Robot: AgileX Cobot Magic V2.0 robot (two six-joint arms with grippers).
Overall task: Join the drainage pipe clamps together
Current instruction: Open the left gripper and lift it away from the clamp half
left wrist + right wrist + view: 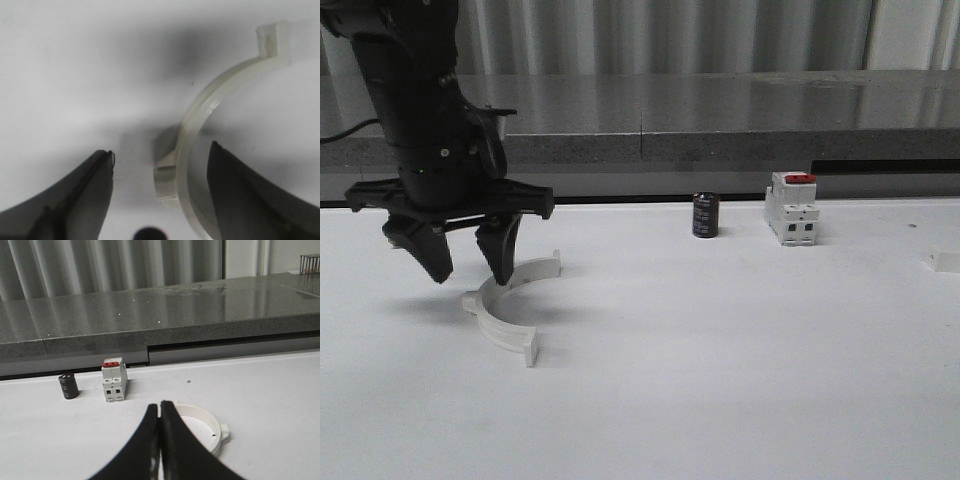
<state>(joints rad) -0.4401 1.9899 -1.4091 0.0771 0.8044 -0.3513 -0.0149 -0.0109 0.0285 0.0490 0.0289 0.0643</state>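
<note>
Clamp half (508, 305) lies on the white table (740, 350) at left, under the left gripper (466, 260), whose spread fingers point down astride its arc. Farther right, the right gripper (160, 412) is closed before another clamp half (202, 425).

The left arm's matte black, blocky wrist housing (435, 120) was built of stacked rounded segments, with a few tiny pale screw heads dotted on its casing and a thin dark cable trailing off to one side. Below it ran a flat black crossbar carrying the left tool (468, 262), whose two black tapered fingers (90, 195) had smooth, slightly glossy curved faces and narrow edges. The right tool (160, 440) had the same black wedge-shaped fingers (177, 445), narrowing to slim rounded tips.
</note>
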